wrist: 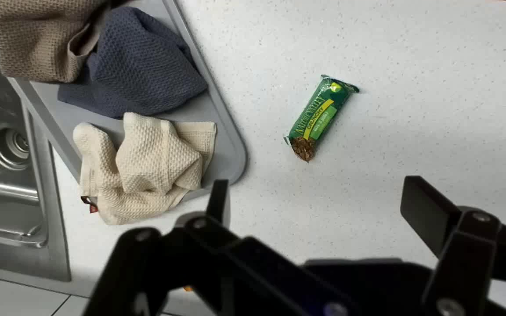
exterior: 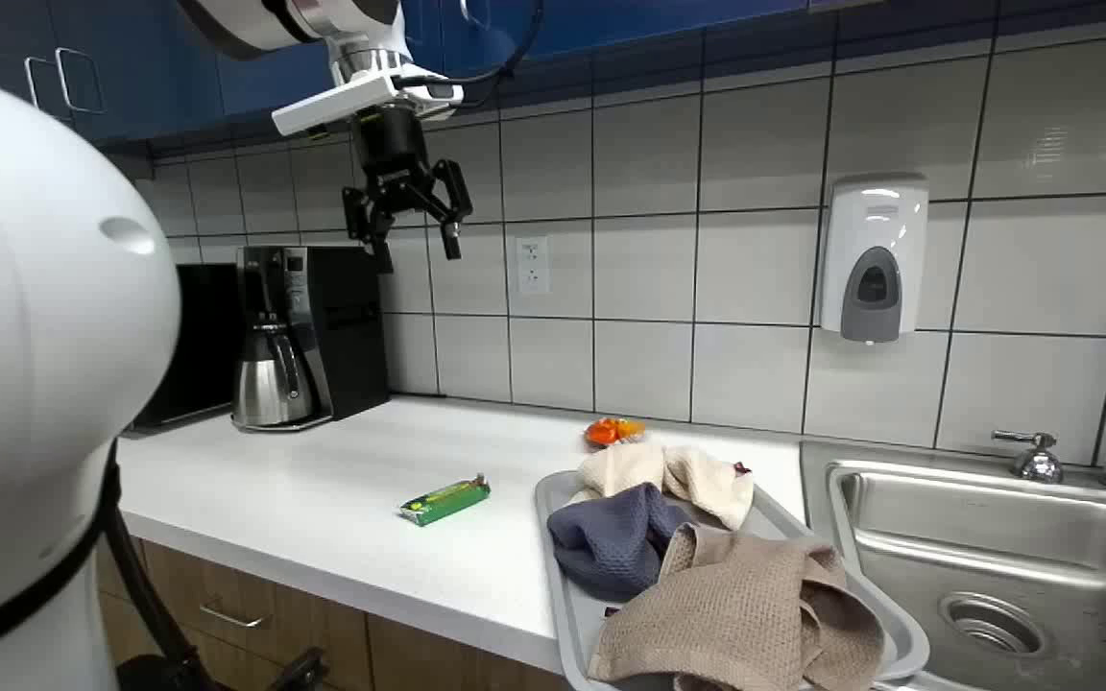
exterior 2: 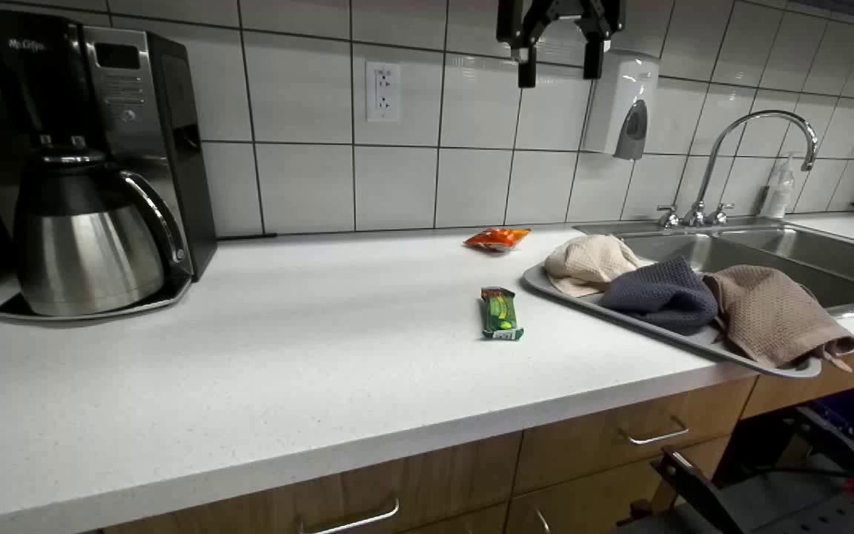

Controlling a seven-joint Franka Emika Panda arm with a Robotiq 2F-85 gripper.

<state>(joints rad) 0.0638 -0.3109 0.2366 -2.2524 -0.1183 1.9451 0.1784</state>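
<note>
Overhead, the pincer [wrist: 316, 198] gapes. In the wrist view, a Nature Valley Crunchy bar [wrist: 320, 115] lies at its two o'clock.

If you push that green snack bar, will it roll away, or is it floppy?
The green snack bar probably won't roll: it lies flat on the white counter and doesn't look round. It would likely slide, as its wrapper looks a bit shiny. It's probably stiff, not floppy, since it looks straight, though the wrapper's thin ends might bend.
</note>
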